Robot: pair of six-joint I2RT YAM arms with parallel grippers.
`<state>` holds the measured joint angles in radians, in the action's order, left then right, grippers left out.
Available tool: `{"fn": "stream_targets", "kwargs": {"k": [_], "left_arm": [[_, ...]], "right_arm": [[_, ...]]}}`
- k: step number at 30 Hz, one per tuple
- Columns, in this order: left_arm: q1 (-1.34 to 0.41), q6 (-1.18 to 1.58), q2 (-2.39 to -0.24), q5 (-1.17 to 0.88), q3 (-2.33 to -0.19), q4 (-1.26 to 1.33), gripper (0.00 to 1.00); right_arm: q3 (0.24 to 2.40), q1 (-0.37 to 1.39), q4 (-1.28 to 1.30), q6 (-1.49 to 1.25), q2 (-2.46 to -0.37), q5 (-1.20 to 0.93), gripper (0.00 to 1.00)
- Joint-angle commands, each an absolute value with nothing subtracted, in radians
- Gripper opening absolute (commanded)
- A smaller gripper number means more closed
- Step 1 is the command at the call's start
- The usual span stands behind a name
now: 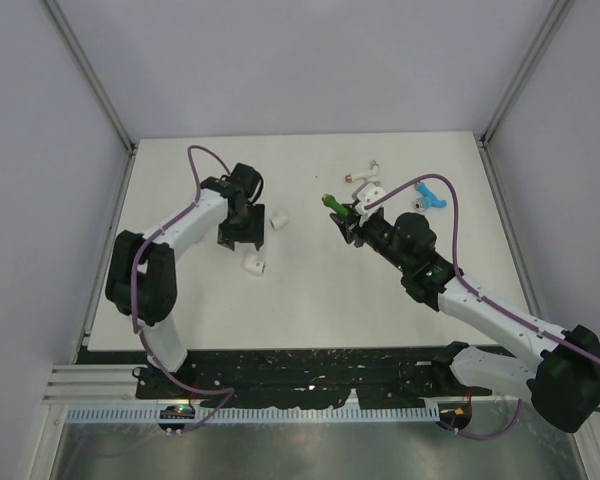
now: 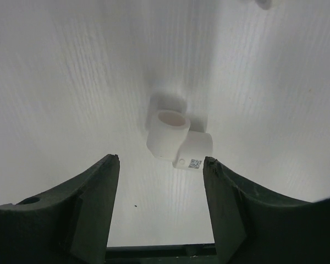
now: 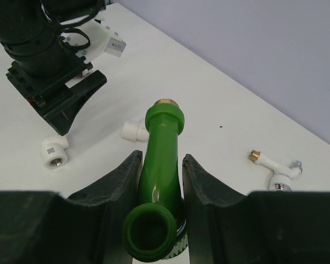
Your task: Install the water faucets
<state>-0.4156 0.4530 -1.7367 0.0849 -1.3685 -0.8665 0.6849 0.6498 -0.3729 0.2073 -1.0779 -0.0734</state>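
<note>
My right gripper [image 1: 346,214] is shut on the green faucet [image 1: 334,203] and holds it over the table's middle. In the right wrist view the green faucet [image 3: 164,157] lies between my fingers with its brass end pointing away. A white faucet [image 1: 365,176] and a blue faucet [image 1: 432,197] lie at the back right. The white faucet also shows in the right wrist view [image 3: 275,168]. No brown faucet is in view. My left gripper [image 1: 238,238] is open and empty. A white pipe fitting [image 2: 176,138] lies just beyond its fingertips.
That white fitting [image 1: 255,265] lies front of the left gripper. A second white fitting [image 1: 278,220] lies to its right. The left arm [image 3: 44,60] stands across from my right gripper.
</note>
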Motion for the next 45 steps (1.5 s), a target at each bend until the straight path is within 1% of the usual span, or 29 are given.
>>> {"fn": "stream_targets", "kwargs": {"k": [1,4,18,26,29,31,35,39,45], "left_arm": [[-0.414,0.39,-1.818,0.066,-1.462,-0.956,0.64],[-0.414,0.385,-1.858,0.061,-1.476,-0.96,0.61],[-0.414,0.406,-1.974,0.023,-1.47,-0.916,0.57],[-0.414,0.428,-1.99,0.005,-1.419,-0.879,0.5],[-0.414,0.434,-1.971,-0.037,-1.39,-0.862,0.45],[-0.414,0.433,-1.945,-0.058,-1.371,-0.847,0.39],[-0.408,0.422,-1.847,-0.067,-1.345,-0.842,0.18],[-0.379,0.42,-1.718,-0.097,-1.33,-0.83,0.01],[-0.362,0.39,-1.497,-0.08,-1.342,-0.804,0.0]], "right_arm": [[0.704,0.65,-0.43,0.199,-1.065,-0.083,0.05],[0.704,0.652,-0.431,0.199,-1.065,-0.083,0.05],[0.701,0.649,-0.442,0.196,-1.075,-0.087,0.05],[0.699,0.65,-0.445,0.196,-1.077,-0.086,0.05],[0.698,0.65,-0.446,0.196,-1.077,-0.086,0.05],[0.696,0.65,-0.446,0.196,-1.078,-0.086,0.05],[0.706,0.65,-0.436,0.201,-1.081,-0.095,0.05],[0.733,0.652,-0.402,0.201,-1.104,-0.123,0.05],[0.747,0.678,-0.407,0.209,-1.114,-0.121,0.05]]}}
